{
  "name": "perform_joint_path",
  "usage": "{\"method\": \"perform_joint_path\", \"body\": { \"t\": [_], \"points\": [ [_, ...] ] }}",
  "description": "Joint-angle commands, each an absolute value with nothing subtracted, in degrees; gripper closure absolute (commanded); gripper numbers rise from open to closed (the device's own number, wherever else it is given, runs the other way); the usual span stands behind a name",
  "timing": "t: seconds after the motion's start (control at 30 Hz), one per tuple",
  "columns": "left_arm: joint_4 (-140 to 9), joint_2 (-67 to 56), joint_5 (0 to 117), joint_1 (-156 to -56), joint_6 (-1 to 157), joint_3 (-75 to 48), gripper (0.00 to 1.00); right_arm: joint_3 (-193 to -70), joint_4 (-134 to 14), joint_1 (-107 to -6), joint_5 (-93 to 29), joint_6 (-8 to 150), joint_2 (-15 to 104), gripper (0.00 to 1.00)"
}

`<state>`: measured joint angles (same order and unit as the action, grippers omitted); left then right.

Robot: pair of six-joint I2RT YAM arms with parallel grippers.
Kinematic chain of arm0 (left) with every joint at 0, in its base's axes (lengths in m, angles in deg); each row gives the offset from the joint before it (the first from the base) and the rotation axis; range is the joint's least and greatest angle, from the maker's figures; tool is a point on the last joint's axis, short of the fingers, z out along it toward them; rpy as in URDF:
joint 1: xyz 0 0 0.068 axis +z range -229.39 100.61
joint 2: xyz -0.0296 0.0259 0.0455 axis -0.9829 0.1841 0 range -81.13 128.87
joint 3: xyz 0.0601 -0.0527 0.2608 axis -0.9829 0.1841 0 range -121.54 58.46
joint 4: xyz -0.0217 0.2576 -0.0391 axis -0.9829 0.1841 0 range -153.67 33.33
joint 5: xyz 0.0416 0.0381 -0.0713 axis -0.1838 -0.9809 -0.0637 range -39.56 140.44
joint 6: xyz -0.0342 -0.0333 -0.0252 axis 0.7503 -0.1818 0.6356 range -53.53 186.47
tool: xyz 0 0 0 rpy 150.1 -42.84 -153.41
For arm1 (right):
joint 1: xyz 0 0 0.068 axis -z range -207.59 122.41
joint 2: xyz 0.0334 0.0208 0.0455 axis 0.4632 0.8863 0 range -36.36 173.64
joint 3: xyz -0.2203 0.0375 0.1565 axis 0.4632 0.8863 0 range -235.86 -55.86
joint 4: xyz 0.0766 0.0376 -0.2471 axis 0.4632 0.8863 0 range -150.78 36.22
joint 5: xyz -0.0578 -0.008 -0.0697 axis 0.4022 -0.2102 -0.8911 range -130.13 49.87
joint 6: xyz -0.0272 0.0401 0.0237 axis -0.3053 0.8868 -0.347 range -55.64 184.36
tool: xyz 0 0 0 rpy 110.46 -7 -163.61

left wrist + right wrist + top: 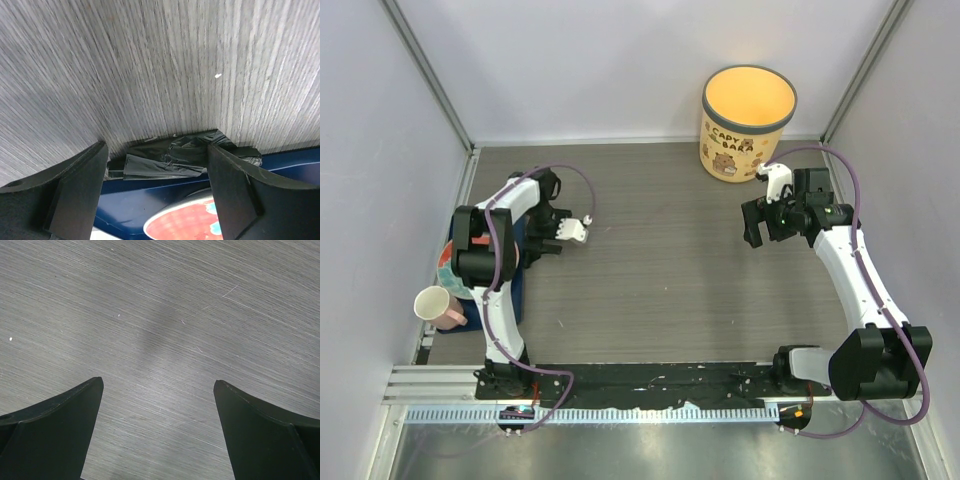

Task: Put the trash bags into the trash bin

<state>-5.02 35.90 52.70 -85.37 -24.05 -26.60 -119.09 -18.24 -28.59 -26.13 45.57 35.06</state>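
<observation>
The left claw (pixel 156 147) is hanging wide open over the left side of the counter (pixel 660 280), gripping nothing. Its two dark fingers (pixel 75 190) are framing a crumpled black trash bag (pixel 170 157). The bag is lying on the counter right against the edge of a blue tray (pixel 150 200) (whether the fingers are touching the film cannot be told from the wrist view). A red-patterned plate (pixel 190 222) is sitting on that tray, just beside the bag. A beige cup (pixel 432 303) is standing near the tray at the counter's left edge.

The right claw (pixel 159 381) is also spreading wide, hovering above bare counter with nothing between its fingers (pixel 55 430).

The trash bin (pixel 748 122) is standing upright at the far right corner of the counter, its mouth open. It is sitting just beyond the right arm and well apart from the bag on the left.
</observation>
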Motion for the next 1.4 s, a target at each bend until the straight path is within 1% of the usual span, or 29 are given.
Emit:
{"method": "perform_joint_path", "body": {
  "t": [0.0,0.07,0.1,0.17,0.2,0.27,0.3,0.4,0.47,0.67,0.77,0.83,0.97,1.0,1.17,1.23,1.37],
  "points": [
    [-6.28,35.76,50.96,-84.57,-25.72,-23.46,0.19,-120.38,-17.98,-28.56,-26.77,44.5,35.18,0.0],
    [-6.89,35.41,50.96,-84.57,-25.72,-22.49,0.26,-120.55,-18.07,-28.56,-26.68,44.41,35.27,0.0],
    [-6.81,35.23,51.14,-84.66,-25.29,-22.4,0.35,-120.55,-17.98,-28.56,-26.77,44.41,35.36,0.0],
    [-6.72,34.8,52.45,-84.84,-24.58,-22.58,0.47,-120.64,-18.07,-28.56,-26.86,44.49,35.27,0.01],
    [-6.2,34.53,52.89,-85.01,-24.41,-22.75,0.59,-120.55,-18.16,-28.65,-26.86,44.32,35.27,0.01],
    [-5.49,33.83,54.73,-85.71,-23.35,-23.37,0.71,-120.64,-18.24,-28.56,-26.86,44.41,35.18,0.01],
    [-5.05,33.04,55.7,-86.67,-22.74,-23.72,0.83,-120.55,-18.33,-28.47,-26.77,44.41,35.01,0.01],
    [-4.26,30.85,58.87,-89.48,-19.14,-24.68,1.0,-120.46,-18.77,-28.56,-26.6,44.67,34.66,0.01],
    [-3.65,29.88,61.5,-91.16,-15.1,-25.91,1.0,-120.38,-18.86,-28.56,-26.51,45.02,34.48,0.01],
    [-0.3,25.83,74.68,-97.66,-1.33,-35.66,1.0,-120.73,-19.21,-28.56,-26.33,45.81,33.34,0.02],
    [-0.83,23.29,80.74,-100.21,4.32,-41.2,1.0,-120.99,-19.12,-28.56,-26.07,46.51,32.55,0.02],
    [-3.28,21.71,85.56,-101.18,10.82,-44.98,1.0,-121.08,-19.21,-28.56,-25.8,46.69,32.02,0.02],
    [-12.41,15.74,88.05,-102.76,21.19,-46.74,1.0,-121.43,-19.04,-28.56,-25.19,47.31,31.49,0.02],
    [-16.87,15.03,89.18,-103.03,27.04,-48.31,1.0,-121.52,-19.03,-28.56,-25.1,47.31,31.4,0.02],
    [-29.79,13.7,94.72,-103.47,45.35,-59.04,1.0,-122.22,-18.33,-28.56,-24.31,47.4,31.75,0.02],
    [-33.94,13.09,94.91,-103.47,53.07,-61.86,1.0,-122.22,-18.16,-28.56,-23.87,47.75,31.93,0.02],
    [-45.8,10.98,92.8,-103.38,64.35,-62.22,1.0,-122.31,-17.89,-28.56,-22.03,48.27,32.28,0.03]
  ]
}}
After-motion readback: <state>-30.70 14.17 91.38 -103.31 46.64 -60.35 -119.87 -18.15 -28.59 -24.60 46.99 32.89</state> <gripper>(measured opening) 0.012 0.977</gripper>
